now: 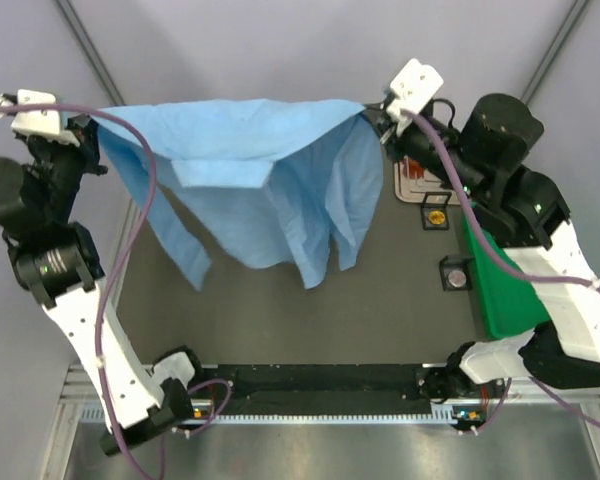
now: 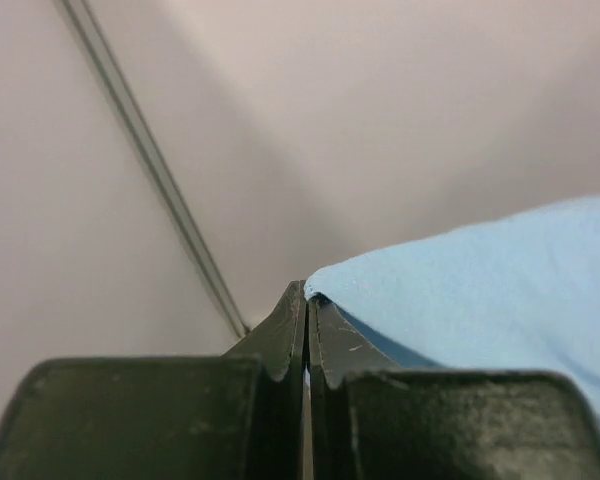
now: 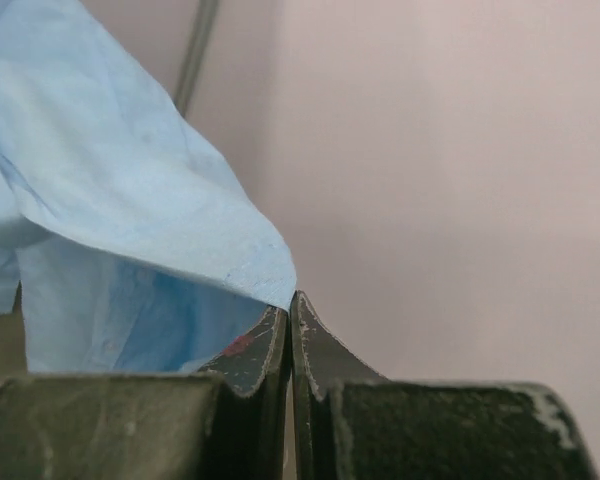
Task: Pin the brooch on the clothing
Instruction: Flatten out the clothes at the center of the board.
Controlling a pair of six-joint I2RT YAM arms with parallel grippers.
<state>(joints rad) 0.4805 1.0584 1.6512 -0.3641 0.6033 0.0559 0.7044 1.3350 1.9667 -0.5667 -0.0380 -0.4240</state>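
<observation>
The clothing (image 1: 250,170), a light blue shirt, hangs spread between my two raised grippers above the dark table, its sleeves and tails drooping toward the mat. My left gripper (image 1: 92,125) is shut on the shirt's left top corner, and the left wrist view shows the cloth (image 2: 500,290) pinched at the fingertips (image 2: 307,295). My right gripper (image 1: 372,112) is shut on the right top corner, with fabric (image 3: 110,200) running off the tips (image 3: 289,300). A small round gold piece (image 1: 436,216) and a round piece in a black square holder (image 1: 457,275) lie at the right; I cannot tell which is the brooch.
A green bin (image 1: 500,285) stands at the table's right edge under the right arm. A white card with orange lines (image 1: 415,180) lies behind the gold piece. The dark mat (image 1: 280,320) shows in front of the hanging shirt.
</observation>
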